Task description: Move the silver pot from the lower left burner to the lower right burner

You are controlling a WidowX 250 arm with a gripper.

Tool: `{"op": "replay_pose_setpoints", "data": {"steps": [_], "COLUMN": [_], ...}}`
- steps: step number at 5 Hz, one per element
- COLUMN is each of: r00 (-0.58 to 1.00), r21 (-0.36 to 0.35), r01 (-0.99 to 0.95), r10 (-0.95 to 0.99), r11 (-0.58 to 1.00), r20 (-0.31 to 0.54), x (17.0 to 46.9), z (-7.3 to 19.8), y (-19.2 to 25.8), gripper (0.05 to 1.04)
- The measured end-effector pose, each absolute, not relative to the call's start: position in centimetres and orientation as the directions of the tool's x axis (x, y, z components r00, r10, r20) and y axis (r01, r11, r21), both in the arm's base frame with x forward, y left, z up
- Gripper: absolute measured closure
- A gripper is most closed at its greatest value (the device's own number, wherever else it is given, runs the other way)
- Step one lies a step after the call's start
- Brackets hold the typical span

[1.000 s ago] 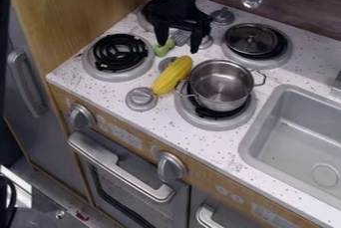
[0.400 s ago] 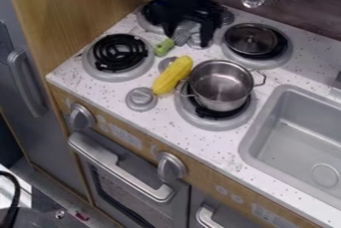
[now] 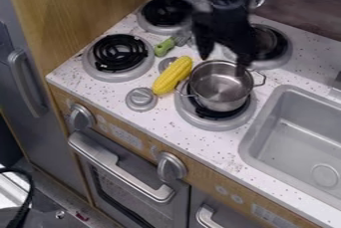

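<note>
Corn (image 3: 172, 75) (yellow), green-handled utensil (image 3: 164, 47), sink (image 3: 296, 145)

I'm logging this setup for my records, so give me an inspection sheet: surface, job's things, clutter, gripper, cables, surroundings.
Surface: white speckled counter.
Job's things: silver pot upright on the lower right burner.
Clutter: yellow corn beside the pot; green-handled utensil behind the corn.
Gripper: fingers apart, at the pot's back rim; contact unclear.
Cables: black cable, lower left.
Surroundings: sink right, wooden panel left.
</note>
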State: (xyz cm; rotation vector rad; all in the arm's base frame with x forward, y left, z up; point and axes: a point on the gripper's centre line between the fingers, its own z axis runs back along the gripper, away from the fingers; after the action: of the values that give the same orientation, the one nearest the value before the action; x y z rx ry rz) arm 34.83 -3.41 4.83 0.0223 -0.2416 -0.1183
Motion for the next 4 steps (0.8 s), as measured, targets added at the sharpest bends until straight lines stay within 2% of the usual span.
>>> {"op": "replay_pose_setpoints", "data": {"steps": [1, 2, 3, 4], "r00": [0.970, 0.974, 0.981, 0.981], "r21": [0.072, 0.102, 0.119, 0.125], "r01": [0.160, 0.171, 0.157, 0.145], "r10": [-0.170, -0.184, -0.169, -0.159], "r11": [0.985, 0.980, 0.981, 0.982], "r20": [0.176, 0.135, 0.100, 0.111], "x": [34.2, 34.3, 35.2, 35.8], "z": [0.8, -2.1, -4.3, -4.2], "y": [-5.5, -6.0, -5.7, -5.1], "gripper": [0.085, 0.085, 0.148, 0.399]}}
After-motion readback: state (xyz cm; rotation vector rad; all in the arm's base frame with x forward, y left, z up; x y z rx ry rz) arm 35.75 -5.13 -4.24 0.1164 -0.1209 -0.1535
